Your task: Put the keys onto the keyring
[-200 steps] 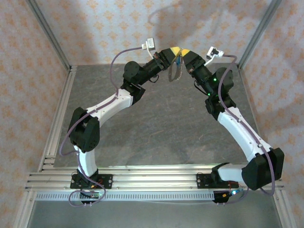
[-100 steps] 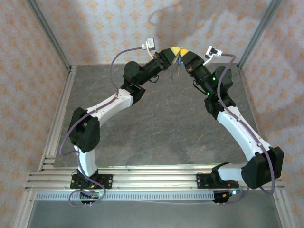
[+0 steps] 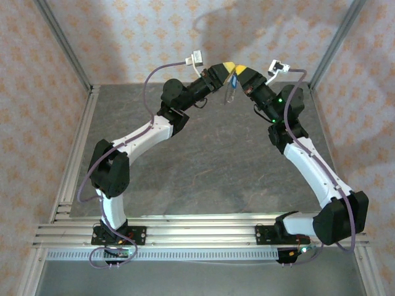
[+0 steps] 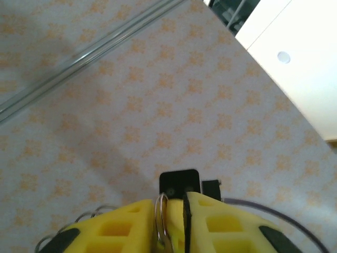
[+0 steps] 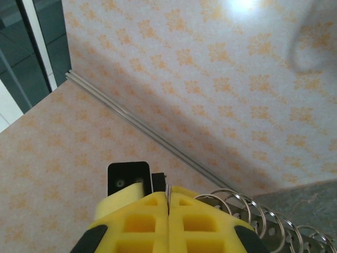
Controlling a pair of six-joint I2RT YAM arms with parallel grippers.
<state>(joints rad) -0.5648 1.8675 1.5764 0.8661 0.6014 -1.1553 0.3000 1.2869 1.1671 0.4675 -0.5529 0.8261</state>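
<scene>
High over the table's far side my two grippers meet tip to tip. The keyring (image 3: pixel 229 94), a thin pale loop, hangs just below them, with the blue-headed key (image 3: pixel 233 78) at its top. My right gripper (image 3: pixel 239 69) is shut on the keyring's thin silver edge (image 5: pixel 168 192); a strand of wire rings (image 5: pixel 247 213) trails off to its right. My left gripper (image 3: pixel 226 68) has its yellow fingers (image 4: pixel 113 229) slightly apart. The silver ring (image 4: pixel 160 219) stands in that gap against the left finger. How the key sits on the ring is hidden.
Grey tabletop (image 3: pixel 203 160) lies far below both grippers, fenced by aluminium posts (image 3: pixel 62 46) and patterned walls (image 3: pixel 123 37). A rail frame (image 3: pixel 197 234) runs along the near edge by the arm bases.
The left gripper's jaws have parted a little round the ring. The right gripper has shut on it. The hanging loop has drifted slightly right.
</scene>
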